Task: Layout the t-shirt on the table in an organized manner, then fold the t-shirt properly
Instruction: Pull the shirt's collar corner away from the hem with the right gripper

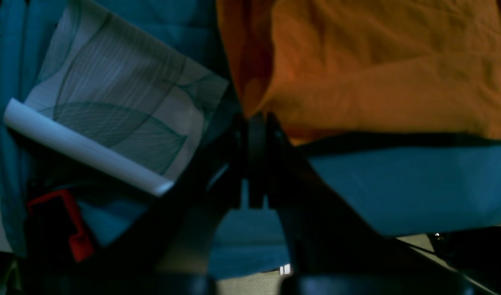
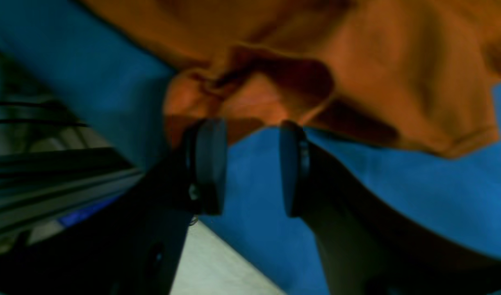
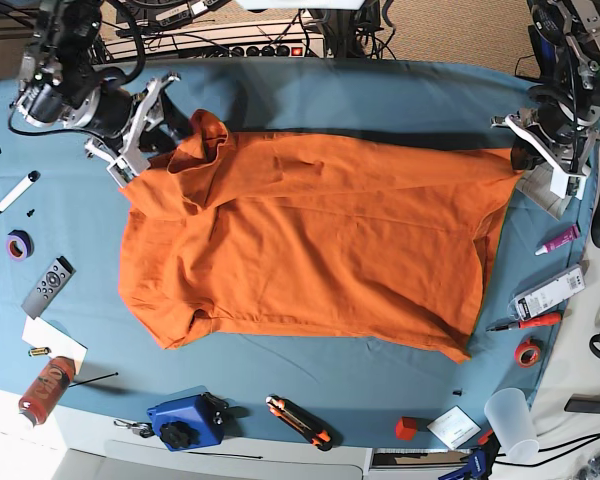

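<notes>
Overhead, both arms at t-shirt (image 3: 310, 240) corners

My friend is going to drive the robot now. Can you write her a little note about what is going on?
Left gripper: shut, pinching an edge of the t-shirt at one end.
Right gripper: open, holding nothing, right at the shirt's crumpled edge at the other end.
The orange shirt lies spread on the table, mostly flat, one end still bunched and wrinkled.
Done: most of the laying out.
Left: smooth the bunched end, then all the folding.
</notes>
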Motion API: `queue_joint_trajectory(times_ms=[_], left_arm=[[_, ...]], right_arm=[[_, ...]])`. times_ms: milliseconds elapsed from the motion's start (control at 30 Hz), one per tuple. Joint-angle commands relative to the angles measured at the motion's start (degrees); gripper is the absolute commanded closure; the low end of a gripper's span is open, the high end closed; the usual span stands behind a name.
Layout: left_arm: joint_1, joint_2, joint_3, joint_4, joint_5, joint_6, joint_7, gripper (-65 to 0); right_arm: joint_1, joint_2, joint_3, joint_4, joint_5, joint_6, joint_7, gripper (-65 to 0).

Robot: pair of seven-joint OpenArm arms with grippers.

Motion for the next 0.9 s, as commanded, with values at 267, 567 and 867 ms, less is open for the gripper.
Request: queue_joint_trajectory(times_ms=[267, 567, 867], left_arm=[[-0.13, -0.48, -0.26, 0.98, -0.63, 0.13, -2.1, 0.0], [-0.11, -0.48, -0.26, 0.98, -0.66, -0.04, -2.1, 0.0], [-0.13, -0.46, -0.26, 0.98, -3.39, -0.26, -2.12, 0.0]], right_arm=[[0.24, 0.42, -12.2, 0.94, -20.41, -0.39, 14.86, -21.9], [0.24, 0.37, -20.2, 0.9, -29.11, -6.1, 19.71, -21.9], [0.24, 0.39, -20.22, 0.9, -29.77, -7.61, 19.61, 0.0]])
